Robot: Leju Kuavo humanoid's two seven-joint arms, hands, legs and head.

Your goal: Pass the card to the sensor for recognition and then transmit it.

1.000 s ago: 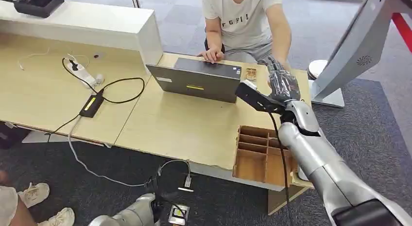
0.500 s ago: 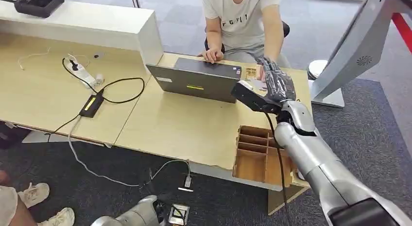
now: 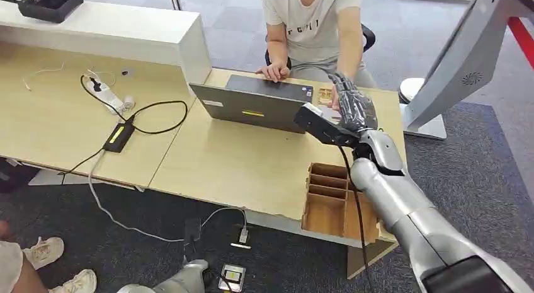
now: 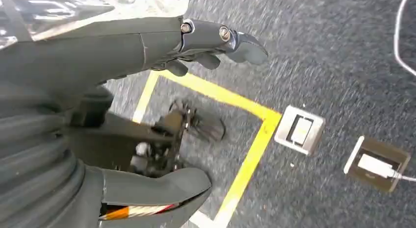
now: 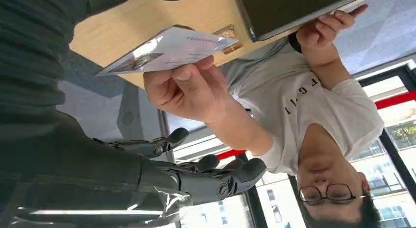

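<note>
Since earlier, right hand (image 3: 352, 107) edged toward the person's hand (image 5: 186, 88) offering the card (image 5: 169, 49); fingers (image 5: 216, 176) spread, empty. Card looks thin, light, bendable, likely slick: pinch its free edge.

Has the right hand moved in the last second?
Yes. The right hand has shifted left and slightly away from the robot, closer to the laptop corner, in the head view.

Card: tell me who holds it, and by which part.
The person's hand pinches the card at one edge, thumb on its face. The right hand is open beside it, fingers apart, holding nothing. The left hand is empty too.
</note>
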